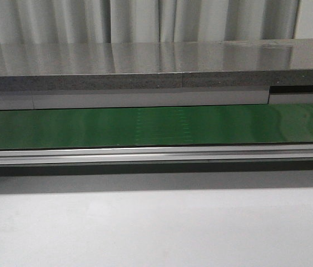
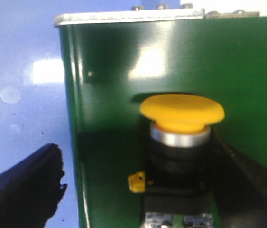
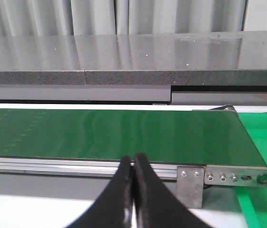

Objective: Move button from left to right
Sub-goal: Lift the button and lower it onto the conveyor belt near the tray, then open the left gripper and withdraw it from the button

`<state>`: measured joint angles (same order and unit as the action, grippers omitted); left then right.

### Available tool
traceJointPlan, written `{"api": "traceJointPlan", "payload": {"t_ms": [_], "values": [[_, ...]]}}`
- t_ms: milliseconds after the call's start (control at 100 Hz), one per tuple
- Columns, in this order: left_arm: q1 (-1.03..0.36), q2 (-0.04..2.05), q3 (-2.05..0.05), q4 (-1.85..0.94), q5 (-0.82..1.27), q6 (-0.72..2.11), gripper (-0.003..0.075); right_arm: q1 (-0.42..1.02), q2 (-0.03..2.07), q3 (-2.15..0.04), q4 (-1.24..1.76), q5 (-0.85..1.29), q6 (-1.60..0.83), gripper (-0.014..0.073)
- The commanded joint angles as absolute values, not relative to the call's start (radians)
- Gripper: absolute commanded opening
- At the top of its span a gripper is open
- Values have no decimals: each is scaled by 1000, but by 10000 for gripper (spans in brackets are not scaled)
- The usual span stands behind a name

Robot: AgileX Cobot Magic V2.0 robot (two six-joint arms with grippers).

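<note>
The button [image 2: 181, 124] shows only in the left wrist view. Its round yellow-orange head sits on a silver ring and a black body, standing on the green belt [image 2: 119, 71] near the belt's end. My left gripper [image 2: 135, 145] is open around it. One finger [image 2: 252, 180] is close against the button's body, and the other finger [image 2: 33, 180] is well apart, off the belt's edge. My right gripper [image 3: 134, 159] is shut and empty, held well back from the belt, facing its rail [image 3: 52, 164] near the belt's right end. In the front view the green belt [image 1: 156, 125] carries no button, and neither gripper shows.
A grey stone-like counter [image 1: 145, 69] runs behind the belt. An aluminium rail [image 1: 156, 154] runs along the belt's front edge, with a pale table surface [image 1: 156, 228] before it. A metal bracket [image 3: 190, 185] and a green mat [image 3: 266, 137] lie at the belt's right end.
</note>
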<state>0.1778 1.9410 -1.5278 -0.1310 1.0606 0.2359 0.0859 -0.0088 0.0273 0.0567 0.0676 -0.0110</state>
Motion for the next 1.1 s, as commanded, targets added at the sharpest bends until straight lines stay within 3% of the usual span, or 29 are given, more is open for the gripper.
{"api": "traceJointPlan", "payload": {"t_ms": [0,490,860,1090], "values": [[175,1879,-1557,-169,1043,232,620,89,-30,11,44,-11,-13,-68],[175,1681,-1557,-341,1065,286,620,89,-30,11,44,-11,-13,-68],[167,1448,-1552,-450,961,366,620,89,-30,11,44,-11,-13,-68],[76,1273,-1436,-487,835,413,620,89,-30,11,44,-11,-13,-68]]}}
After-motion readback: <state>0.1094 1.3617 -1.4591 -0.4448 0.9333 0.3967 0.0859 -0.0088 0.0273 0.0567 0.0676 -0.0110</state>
